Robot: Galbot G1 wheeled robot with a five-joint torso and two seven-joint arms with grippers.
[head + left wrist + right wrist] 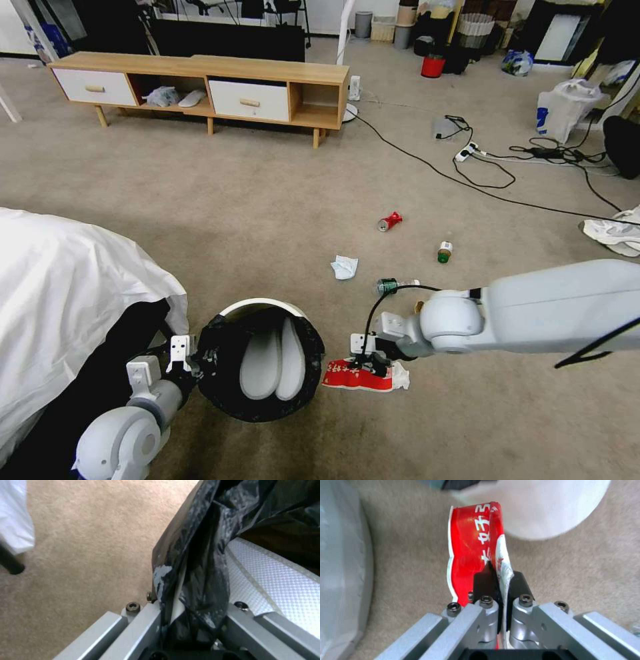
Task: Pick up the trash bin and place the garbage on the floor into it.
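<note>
Bedding, a white sheet [60,280], fills the lower left of the head view. Just right of it the left gripper [193,360] grips the near-left rim of the trash bin [260,307], jaws pinched on the black bag liner [196,580] and the rim under it, as the left wrist view confirms. The bin sits low centre-left of the frame, mouth toward the camera, with pale flat items inside. Whether its base touches the floor [267,200] cannot be told.

Right of the bin, lower centre, the right gripper [371,359] reaches in from the right edge, jaws pressed together on the red-and-white wrapper [357,377]; the right wrist view shows the black fingertips [485,578] pinching the wrapper's [475,545] edge. In the head view the wrapper lies just beside the bin.

Farther up, centre frame: a crumpled tissue [344,267], a clear plastic bottle with a green label [387,286] beside the right arm, a crushed red can [389,221], and a green bottle [444,252], all on the carpet, well apart from the bin.

Upper left stands a low wooden cabinet [200,83]; cables [480,177] trail at upper right
</note>
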